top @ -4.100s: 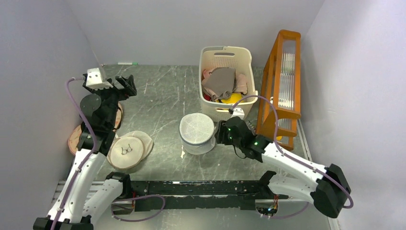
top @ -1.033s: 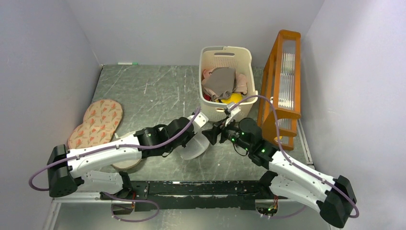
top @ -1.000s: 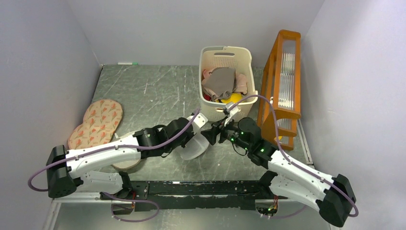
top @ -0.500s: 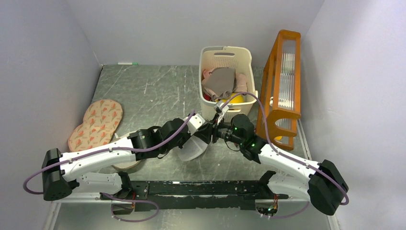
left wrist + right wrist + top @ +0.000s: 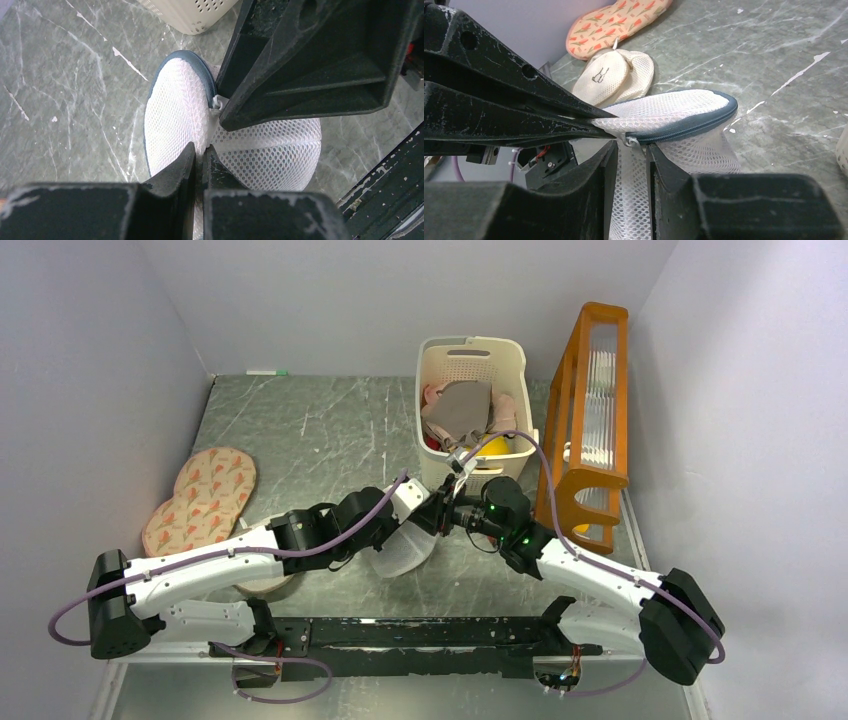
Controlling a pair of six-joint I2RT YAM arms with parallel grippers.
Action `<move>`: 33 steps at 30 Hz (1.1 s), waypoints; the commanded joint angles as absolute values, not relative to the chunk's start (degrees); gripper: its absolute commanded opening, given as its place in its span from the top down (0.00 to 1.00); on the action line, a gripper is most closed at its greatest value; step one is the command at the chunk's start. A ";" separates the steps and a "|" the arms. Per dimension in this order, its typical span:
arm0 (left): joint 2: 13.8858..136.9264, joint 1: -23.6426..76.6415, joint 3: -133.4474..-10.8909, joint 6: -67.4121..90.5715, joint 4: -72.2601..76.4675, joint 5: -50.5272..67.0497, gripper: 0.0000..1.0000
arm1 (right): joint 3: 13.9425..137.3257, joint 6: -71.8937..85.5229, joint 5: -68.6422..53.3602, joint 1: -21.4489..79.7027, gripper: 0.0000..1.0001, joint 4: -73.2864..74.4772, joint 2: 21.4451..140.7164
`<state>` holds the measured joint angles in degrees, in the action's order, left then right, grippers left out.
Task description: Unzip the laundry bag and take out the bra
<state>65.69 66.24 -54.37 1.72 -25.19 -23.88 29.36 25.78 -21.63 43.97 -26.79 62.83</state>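
Observation:
The laundry bag (image 5: 404, 550), a white mesh pouch with a dark zip rim (image 5: 689, 127), sits mid-table between both arms. My left gripper (image 5: 202, 155) is shut on a fold of its mesh, just below the rim. From the opposite side, my right gripper (image 5: 631, 152) meets it at the rim. Its jaws stand a narrow gap apart, with the small metal zip pull (image 5: 630, 142) and some mesh between their tips. In the top view the left gripper (image 5: 424, 517) and right gripper (image 5: 446, 516) nearly touch. The zip looks closed. The bra is out of view.
A cream slatted basket (image 5: 432, 360) of clothes stands just behind the bag. An orange wooden rack (image 5: 592, 410) leans at the right. Pink patterned pads (image 5: 205, 495) and cream round pads (image 5: 614, 75) lie at the left. The dark rail (image 5: 420, 632) runs along the near edge.
My right gripper has moved left to the bag's rim and its jaws have narrowed around the zip pull. The left gripper has moved right to the bag and closed on the mesh.

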 commanded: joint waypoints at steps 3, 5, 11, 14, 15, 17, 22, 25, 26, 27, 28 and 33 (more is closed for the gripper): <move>64.93 66.29 -55.15 1.80 -24.26 -23.10 0.93 | 30.12 26.56 -21.09 43.74 0.74 -30.40 63.28; 64.92 66.27 -55.13 1.79 -24.27 -23.09 0.93 | 29.80 26.83 -20.92 43.68 0.76 -30.95 63.39; 65.24 66.28 -55.12 1.94 -24.46 -23.83 0.93 | 30.00 28.15 -21.11 43.68 0.82 -31.82 64.76; 65.37 66.27 -55.19 1.93 -24.44 -24.08 0.93 | 30.19 28.68 -20.96 43.73 0.85 -31.94 65.43; 65.39 66.27 -55.13 1.93 -24.49 -24.17 0.93 | 30.27 28.86 -20.67 43.67 0.86 -31.87 65.58; 65.48 66.27 -55.12 1.93 -24.51 -24.42 0.93 | 30.40 28.86 -19.69 43.70 0.90 -31.23 65.57; 65.39 66.27 -55.08 2.02 -24.52 -24.91 0.93 | 29.74 27.79 -16.08 43.69 1.00 -28.85 63.79; 65.47 66.27 -54.95 1.97 -24.52 -25.13 0.93 | 29.52 26.79 -12.21 43.64 1.00 -26.31 62.16; 65.52 66.27 -55.01 2.00 -24.52 -25.30 0.93 | 29.34 26.33 -10.82 43.68 1.00 -25.64 61.61; 65.67 66.27 -55.02 2.02 -24.60 -25.39 0.93 | 29.22 26.01 -9.97 43.66 1.00 -25.21 61.14; 65.72 66.27 -55.04 2.02 -24.61 -25.49 0.93 | 29.29 25.55 -8.95 43.60 1.00 -24.63 60.75; 65.81 66.31 -55.02 1.94 -24.54 -25.62 0.93 | 30.35 23.15 -2.29 43.41 1.00 -20.45 60.76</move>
